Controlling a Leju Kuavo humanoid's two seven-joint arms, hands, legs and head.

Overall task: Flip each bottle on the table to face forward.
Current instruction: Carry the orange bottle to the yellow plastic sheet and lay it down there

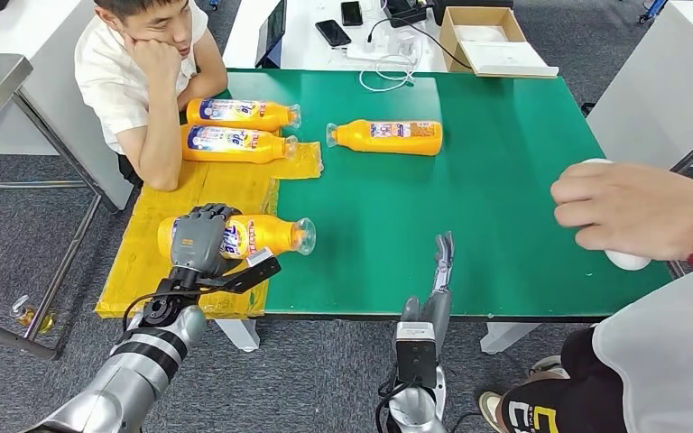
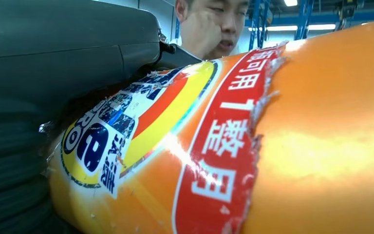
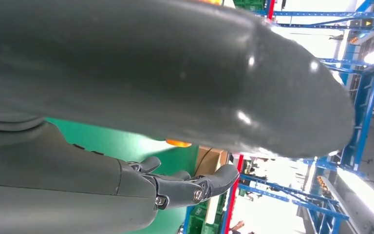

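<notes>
The left robot hand (image 1: pixel 200 237) is dark grey with segmented, plated fingers (image 1: pixel 209 215) and a broad back plate. Just behind it sits a black bracket-like wrist block (image 1: pixel 235 275) with angular edges and a pale patch on its tip. Behind that, the forearm (image 1: pixel 135 374) is polished silver, ringed by black bands, with a thin black cable (image 1: pixel 135 311) looping beside the wrist.

The right robot hand (image 1: pixel 439 275) is slimmer in outline, grey, its fingers (image 1: pixel 446 253) narrow. Behind it a black box-shaped module (image 1: pixel 415 350) sits on a silver forearm, with black cabling beside it. In the right wrist view the thumb (image 3: pixel 214 73) is thick, smooth, glossy grey, and the darker fingers (image 3: pixel 195 187) carry small round silver screws.
</notes>
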